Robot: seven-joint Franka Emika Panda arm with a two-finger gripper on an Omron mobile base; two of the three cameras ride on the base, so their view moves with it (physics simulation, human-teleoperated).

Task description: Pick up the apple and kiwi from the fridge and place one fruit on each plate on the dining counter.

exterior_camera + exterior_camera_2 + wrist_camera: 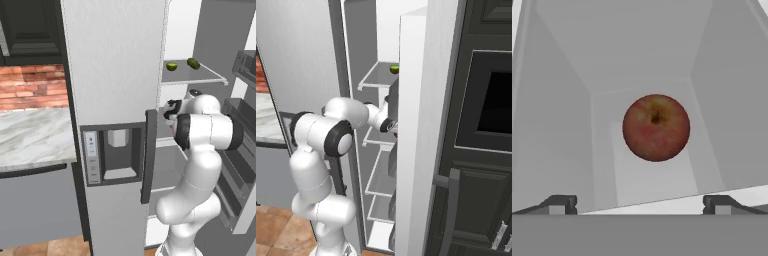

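The apple, round and red-brown, rests on a glass shelf deep inside the fridge, straight ahead of my gripper. The gripper is open, its two fingertips spread wide, short of the fruit and touching nothing. In the base views my hand reaches past the edge of the shut door into the open compartment, at the height of the shelf under the top one. The kiwi lies on the upper glass shelf, and its green edge peeks out in the right base view.
A second dark green oval lies beside the kiwi. The open fridge door with its shelves stands on my right. A black oven cabinet is beyond it. A marble counter and brick wall lie to the left.
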